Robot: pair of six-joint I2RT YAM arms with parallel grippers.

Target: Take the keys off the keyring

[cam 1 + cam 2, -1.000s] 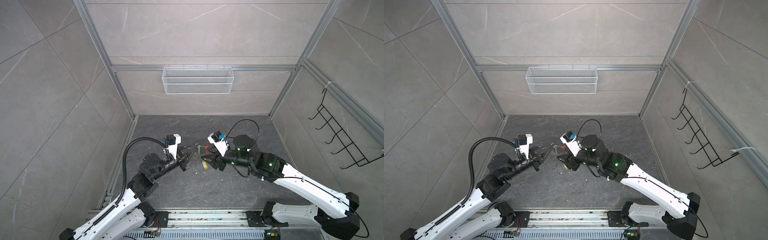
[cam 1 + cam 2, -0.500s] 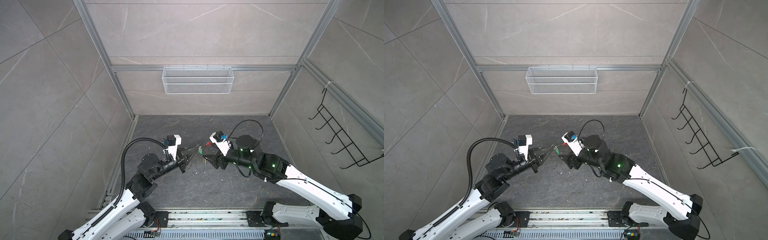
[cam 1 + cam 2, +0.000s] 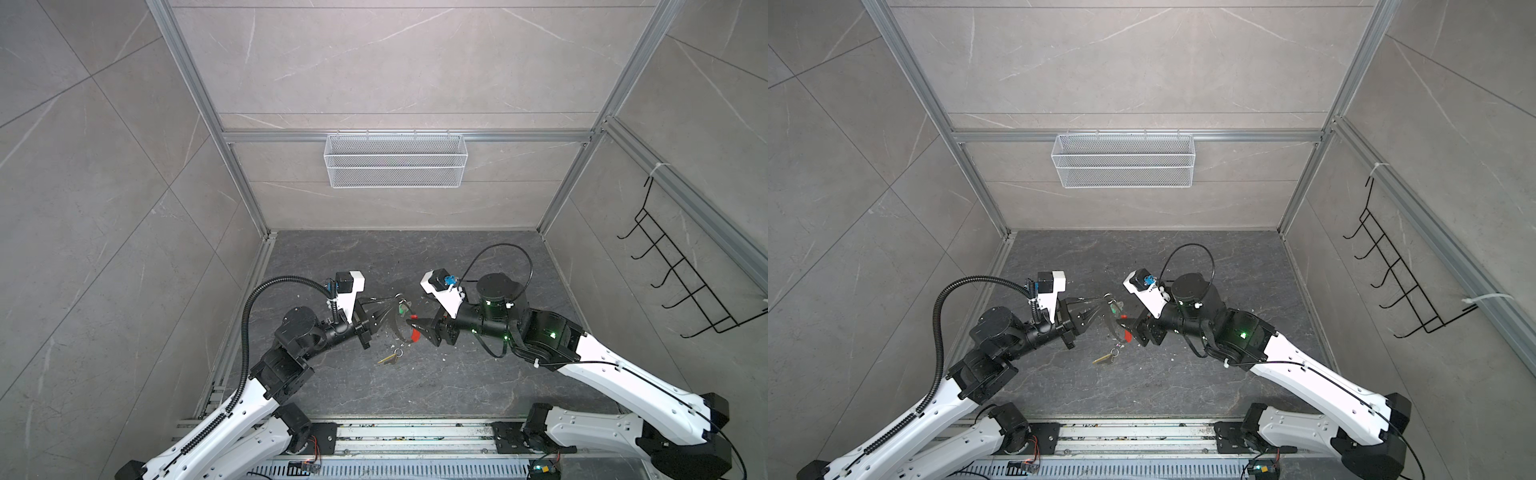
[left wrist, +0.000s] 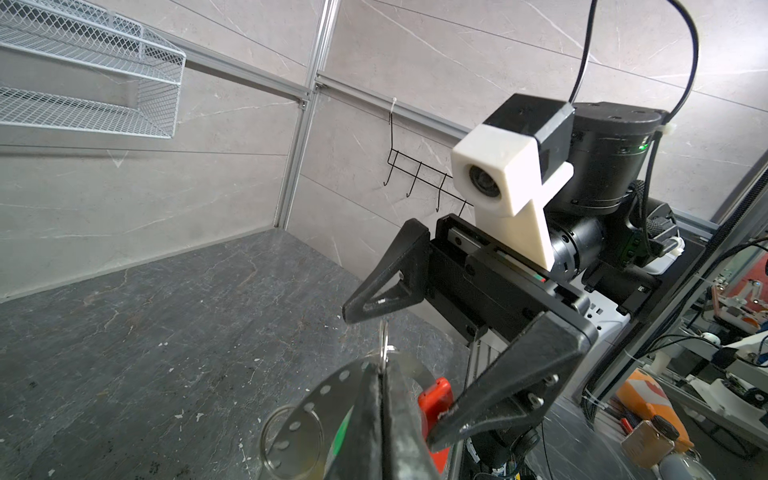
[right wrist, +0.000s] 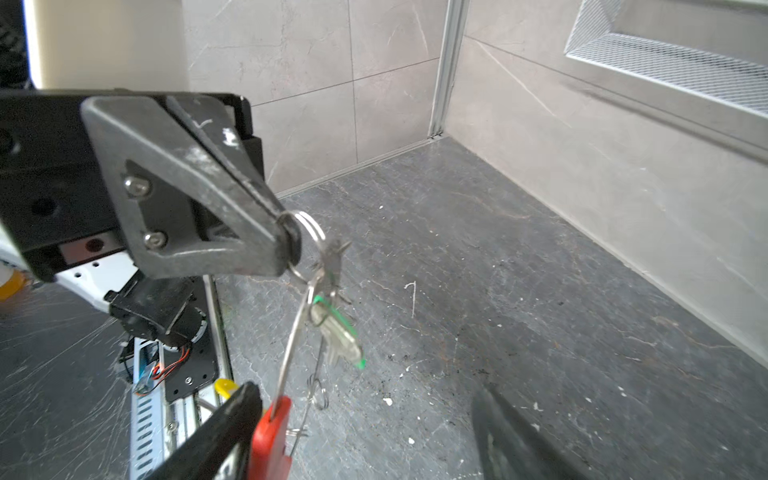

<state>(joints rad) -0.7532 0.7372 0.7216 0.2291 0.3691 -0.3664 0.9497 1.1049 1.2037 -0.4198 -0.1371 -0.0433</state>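
Observation:
My left gripper [image 3: 394, 302] [image 3: 1103, 303] is shut on the small silver ring at the top of the keyring [image 5: 296, 332], a thin wire loop that hangs down from it. A green key [image 5: 337, 328] [image 3: 401, 309] dangles on the loop. The loop's red sleeve [image 5: 270, 436] [image 3: 413, 333] rests against one finger of my right gripper [image 5: 365, 436] [image 3: 417, 329]. That gripper's jaws stand wide apart around the loop's lower end. A yellow key [image 3: 387, 360] [image 3: 1103, 358] hangs lower on the loop. In the left wrist view the left gripper [image 4: 380, 376] is pinched shut beside the red sleeve [image 4: 434, 399].
The dark stone floor [image 3: 415, 257] carries small pale chips. A white wire basket [image 3: 395, 160] hangs on the back wall. A black hook rack [image 3: 681, 282] is on the right wall. A metal rail [image 3: 415, 434] runs along the front.
My right gripper has opened wide. The yellow key, up near the grippers a second ago, now hangs lower from the keyring. The left gripper stays shut.

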